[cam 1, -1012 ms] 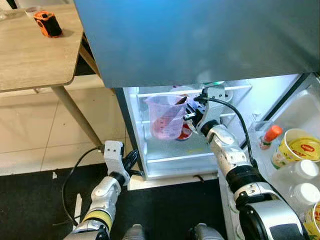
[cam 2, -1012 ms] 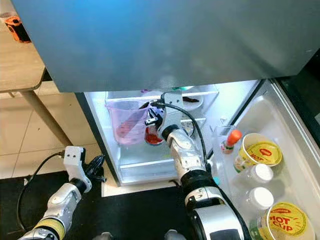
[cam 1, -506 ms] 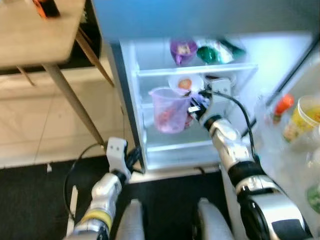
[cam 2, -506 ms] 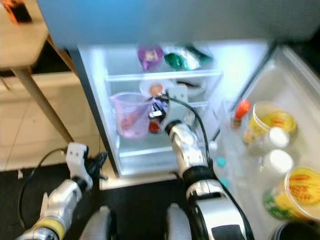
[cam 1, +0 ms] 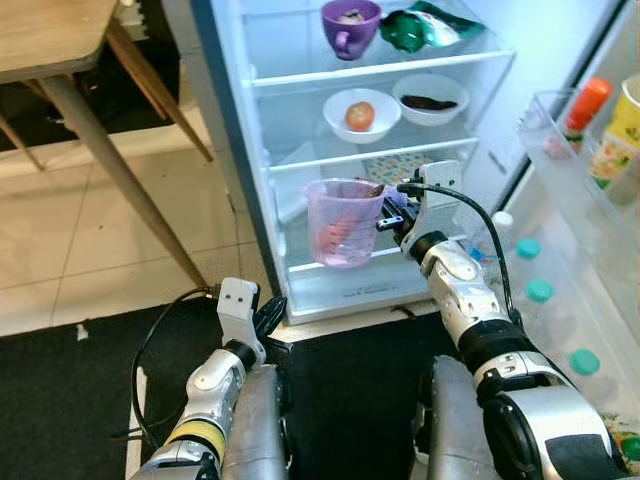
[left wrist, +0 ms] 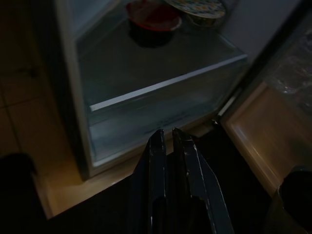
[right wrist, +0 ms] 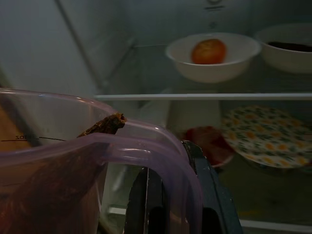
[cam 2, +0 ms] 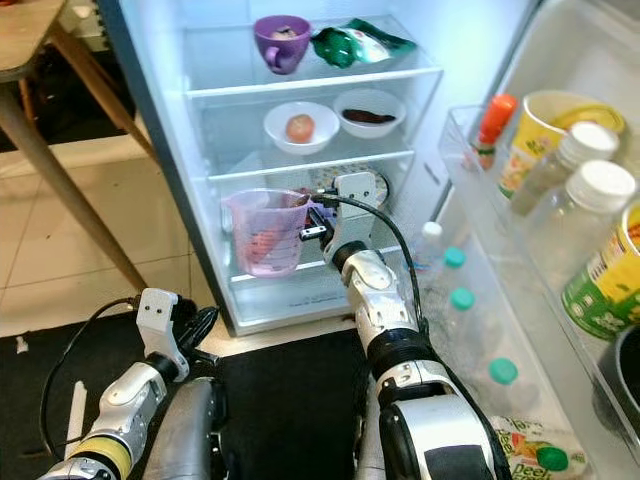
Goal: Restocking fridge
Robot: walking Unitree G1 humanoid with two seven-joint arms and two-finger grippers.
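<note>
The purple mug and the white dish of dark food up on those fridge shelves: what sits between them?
Between the purple mug and the white dish lies a green packet on the top shelf, seen in both eye views.

Behind the pink measuring jug [cam 1: 342,222], the red bowl [right wrist: 207,144] is mostly hidden. The jug's reddish contents blur through its wall. Right of the jug, the yellow cup [cam 1: 626,122] is cut by the frame edge, its label unreadable.

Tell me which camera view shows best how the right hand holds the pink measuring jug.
The right wrist view: the right hand grips the jug's handle close up. Both eye views show the whole measuring jug from afar. The left wrist view faces the lowest shelf.
</note>
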